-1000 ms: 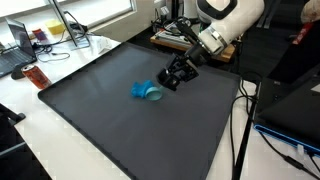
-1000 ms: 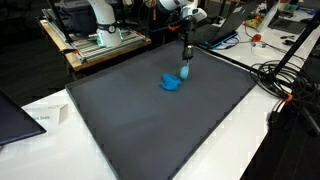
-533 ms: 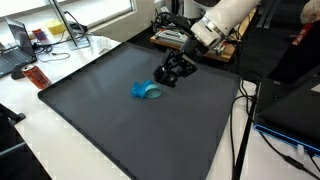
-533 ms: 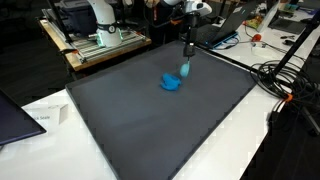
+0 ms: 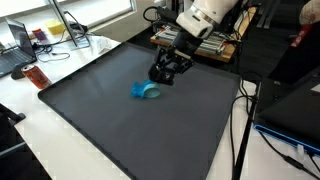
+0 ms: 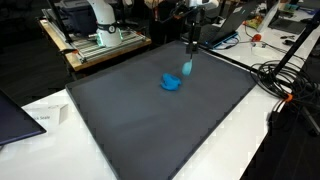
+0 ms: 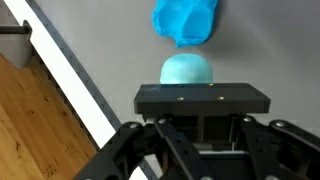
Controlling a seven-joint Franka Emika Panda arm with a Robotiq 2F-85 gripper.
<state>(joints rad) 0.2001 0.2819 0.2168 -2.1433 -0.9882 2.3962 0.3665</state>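
Observation:
A crumpled bright blue object (image 5: 146, 92) (image 6: 172, 83) lies on the dark grey mat (image 5: 120, 125) (image 6: 150, 125), toward its far side. My gripper (image 5: 165, 74) (image 6: 188, 62) hangs just beside and above it. In the wrist view the gripper (image 7: 203, 97) is shut on a small pale teal rounded thing (image 7: 187, 70) that sticks out past the fingertips. The blue object (image 7: 185, 22) lies beyond it. The teal thing (image 6: 187, 70) also shows at the gripper's tip in an exterior view. It does not touch the mat.
White table (image 5: 60, 130) surrounds the mat. A laptop (image 6: 15, 115) sits at one corner, a red item (image 5: 35, 75) and clutter at another. A wooden bench with metal rails and equipment stands behind the arm. Cables (image 6: 285, 85) lie along one side. The wooden bench top (image 7: 30, 130) shows past the table edge.
The arm has swung and raised its wrist, and the gripper has shifted slightly away from the blue object with the teal thing in it. The blue object has not moved.

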